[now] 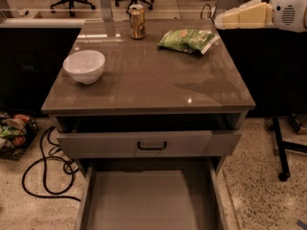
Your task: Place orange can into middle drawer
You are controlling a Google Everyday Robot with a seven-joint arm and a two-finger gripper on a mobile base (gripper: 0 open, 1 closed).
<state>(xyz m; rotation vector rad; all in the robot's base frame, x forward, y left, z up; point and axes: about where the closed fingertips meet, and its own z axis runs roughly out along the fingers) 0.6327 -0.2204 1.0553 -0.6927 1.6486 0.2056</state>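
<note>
The orange can stands upright at the far edge of the brown cabinet top, left of centre. The middle drawer is pulled out at the bottom of the view, its flat grey floor bare. My gripper is in the air at the upper right, pale cream, just over the top's far right corner. It points left, well to the right of the can, and holds nothing that I can see.
A white bowl sits at the left of the top and a green snack bag at the far right. The upper drawer with a black handle is slightly open. Cables and a basket lie left; a black stand leg right.
</note>
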